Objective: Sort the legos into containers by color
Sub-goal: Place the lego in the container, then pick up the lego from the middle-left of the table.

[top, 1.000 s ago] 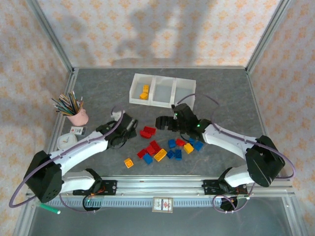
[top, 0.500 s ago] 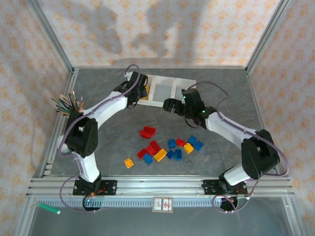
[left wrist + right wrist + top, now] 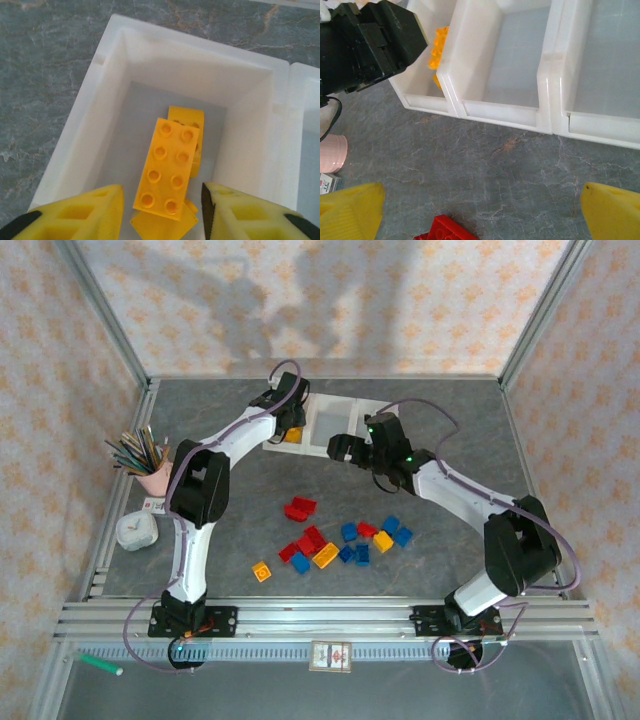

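— Where the grey tabletop (image 3: 450, 420) meets its far edge, what sits there?
— The white three-part tray (image 3: 330, 422), about midway along that edge, with both arms stretched toward it.

— Which arm goes where?
— The left arm (image 3: 240, 430) extends to the tray's left end. The right arm (image 3: 460, 495) ends just short of the tray's near wall.

— And the left tool?
— The left tool (image 3: 162, 200) hangs above the left compartment, its yellow fingers (image 3: 85, 212) spread apart and gripping nothing. The yellow bricks (image 3: 167, 170) lie in that compartment below the gap, a long eight-stud one leaning on the others.

— The right tool?
— The right tool (image 3: 482, 200) has its fingers wide apart with nothing between them. It is over bare tabletop just in front of the tray, with a red brick (image 3: 445, 230) below it.

— Anything by the left edge?
— A pink cup of pencils (image 3: 155, 478).

— The rest of the bricks?
— Loose red, blue and yellow bricks (image 3: 340, 540) lie scattered toward the near edge, around its middle. One yellow brick (image 3: 262, 571) sits apart on their left.
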Available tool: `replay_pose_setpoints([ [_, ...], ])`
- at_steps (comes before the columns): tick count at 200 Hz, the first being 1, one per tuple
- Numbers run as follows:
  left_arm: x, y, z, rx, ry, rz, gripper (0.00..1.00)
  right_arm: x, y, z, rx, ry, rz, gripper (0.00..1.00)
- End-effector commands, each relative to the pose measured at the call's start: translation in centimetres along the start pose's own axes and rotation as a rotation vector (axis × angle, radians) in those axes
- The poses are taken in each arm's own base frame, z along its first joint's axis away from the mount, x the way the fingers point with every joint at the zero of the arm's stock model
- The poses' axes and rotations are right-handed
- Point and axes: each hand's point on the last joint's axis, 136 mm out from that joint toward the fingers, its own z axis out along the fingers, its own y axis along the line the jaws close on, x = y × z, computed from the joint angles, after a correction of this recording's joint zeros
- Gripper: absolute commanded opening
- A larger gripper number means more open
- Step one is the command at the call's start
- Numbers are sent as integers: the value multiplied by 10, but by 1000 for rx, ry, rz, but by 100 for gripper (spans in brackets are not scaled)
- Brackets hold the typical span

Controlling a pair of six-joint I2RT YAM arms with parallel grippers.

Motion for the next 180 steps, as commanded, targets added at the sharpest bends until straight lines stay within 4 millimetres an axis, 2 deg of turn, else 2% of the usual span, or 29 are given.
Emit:
replay_pose_setpoints([
  [1, -7, 3, -12, -14, -3, 1, 53, -20, 7, -7, 2, -53, -27, 100],
  [20, 2, 2, -18, 19, 28, -17, 56, -23, 10, -10, 2, -58, -20, 100],
  [36, 6, 4, -34, 48, 29, -30, 57, -16, 17, -12, -37, -43, -28, 100],
  [49, 9, 7, -52, 86, 18, -44, 58, -8, 16, -14, -25, -25, -37, 100],
  [59, 21, 13, -60, 86, 35, -42, 58, -1, 16, -15, -29, -6, -41, 100],
  [63, 19, 15, -73, 91, 27, -43, 59, 3, 16, -15, -32, 3, -42, 100],
  [84, 52, 39, -101, 13, 52, 2, 62, 22, 23, -21, -52, 48, -76, 100],
  [102, 78, 46, -131, 17, 47, 17, 65, 41, 29, -26, -65, 99, -117, 100],
  [129, 127, 70, -163, -60, 101, 2, 66, 68, 28, -34, -62, 157, -146, 100],
  [148, 162, 69, -182, -23, 139, -23, 67, 85, 32, -41, -88, 184, -164, 100],
  [180, 207, 78, -207, -64, 183, -42, 69, 106, 31, -46, -79, 211, -181, 100],
])
